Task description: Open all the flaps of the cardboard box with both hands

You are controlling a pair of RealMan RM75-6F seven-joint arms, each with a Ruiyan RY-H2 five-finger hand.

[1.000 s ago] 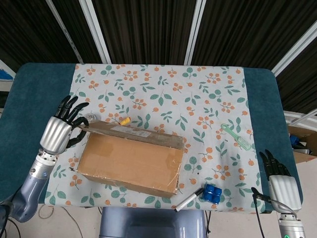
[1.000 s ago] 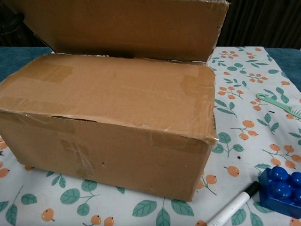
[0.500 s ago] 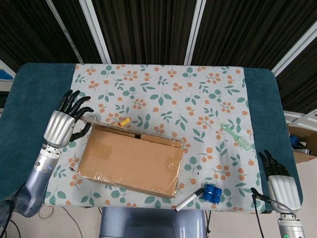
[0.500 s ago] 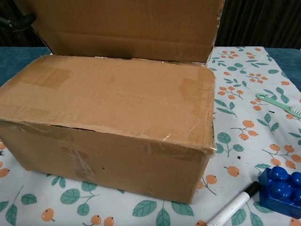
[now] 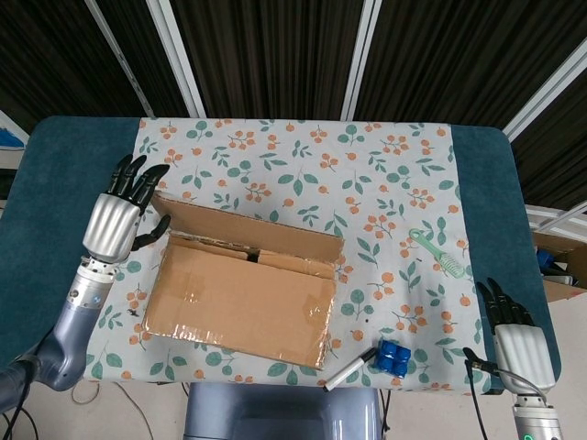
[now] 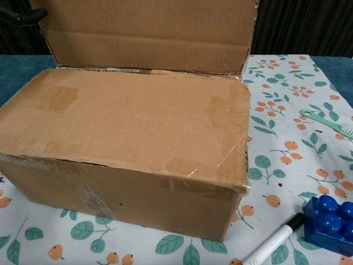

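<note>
Left fingers: spread and slightly curled on the left hand (image 5: 117,223), reaching toward the near left corner of the raised back flap (image 5: 248,227); they appear to touch or prop that flap's edge, but contact is not certain, and nothing is clasped in them. In the chest view only a dark fingertip shows at the top left corner of that flap.
Right fingers: straight and a little apart on the right hand (image 5: 521,341), holding nothing, parked at the table's near right corner, well apart from the box.
Box: the cardboard box (image 5: 240,301) sits on the flowered cloth (image 5: 367,183), left of the table's middle and turned slightly askew.
Back flap: swung up and leaning away from the robot, its inner face showing in the chest view (image 6: 149,36).
Front flap: the front flap (image 6: 129,118) lies flat over the top, with tape patches and clear tape at its near edge.
Side flaps: hidden under the front flap; I cannot tell how they lie.
Why so held: the left hand looks placed at the flap's end to keep it from falling shut, while the right hand waits off to the side.
Progress: by my reading one flap is open and the others remain.
Nearby things: a blue block (image 5: 394,356) and a marker (image 5: 349,368) lie just beside the box's near right corner; a green comb (image 5: 438,252) lies further right, between box and table edge.
</note>
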